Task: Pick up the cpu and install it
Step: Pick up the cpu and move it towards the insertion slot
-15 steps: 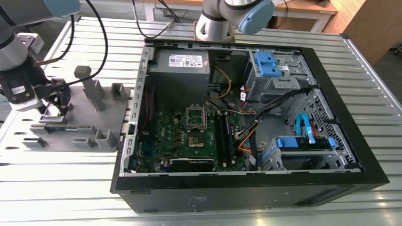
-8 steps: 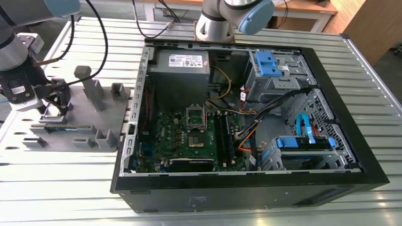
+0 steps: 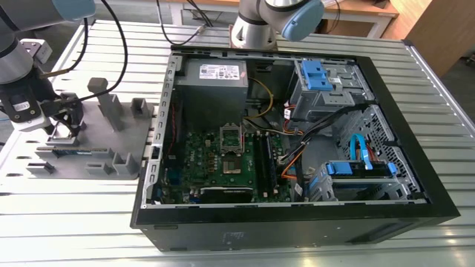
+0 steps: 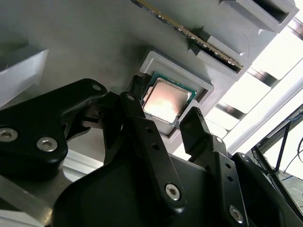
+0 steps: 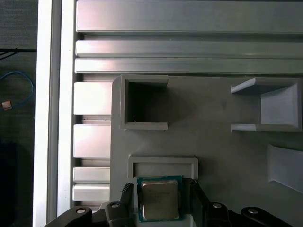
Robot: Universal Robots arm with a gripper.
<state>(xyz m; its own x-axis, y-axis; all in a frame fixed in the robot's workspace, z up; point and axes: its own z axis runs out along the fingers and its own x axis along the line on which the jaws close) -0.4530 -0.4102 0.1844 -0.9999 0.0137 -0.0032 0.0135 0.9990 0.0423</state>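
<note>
The cpu (image 4: 166, 100) (image 5: 160, 198), a small square chip with a dull silver top and green edge, lies flat in a raised grey pocket (image 5: 163, 164) of the grey fixture plate (image 3: 111, 139) at the exterior view's left, outside the computer case. My gripper (image 3: 63, 125) (image 4: 163, 111) (image 5: 161, 187) is lowered over it and stands open. One black finger (image 5: 127, 189) is on each side of the chip, with small gaps showing. In the exterior view the chip's top shows between the gripper's fingers. The motherboard (image 3: 222, 164) lies in the case, its silver socket frame (image 3: 232, 139) near the middle.
The open black computer case (image 3: 297, 222) fills the exterior view's middle and right, with cables, blue drive brackets (image 3: 319, 78) and a power supply (image 3: 215, 75). The fixture plate carries grey upright posts (image 3: 111, 108) and empty pockets (image 5: 142, 101). A memory stick (image 4: 189, 34) sits in a holder beside the chip.
</note>
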